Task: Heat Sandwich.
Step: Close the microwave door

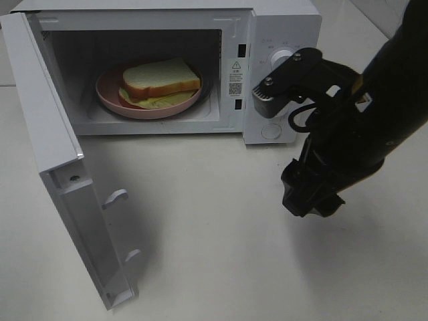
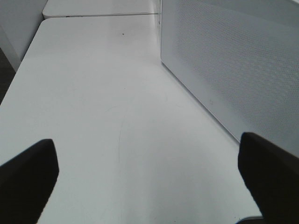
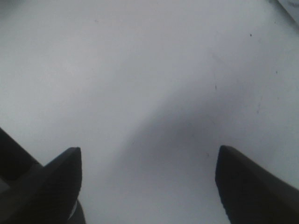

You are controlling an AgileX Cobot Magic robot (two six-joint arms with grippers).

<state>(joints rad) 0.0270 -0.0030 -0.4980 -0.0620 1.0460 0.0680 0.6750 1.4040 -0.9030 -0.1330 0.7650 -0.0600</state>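
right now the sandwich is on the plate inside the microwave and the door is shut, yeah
Not quite: the door is swung wide open, as the exterior high view shows. The sandwich does sit on the plate inside the microwave.

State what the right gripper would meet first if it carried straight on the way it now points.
Most likely the white tabletop. The right gripper is open and empty, in front of the microwave. Its wrist view shows only table surface between the fingers. How far off that surface lies cannot be judged.
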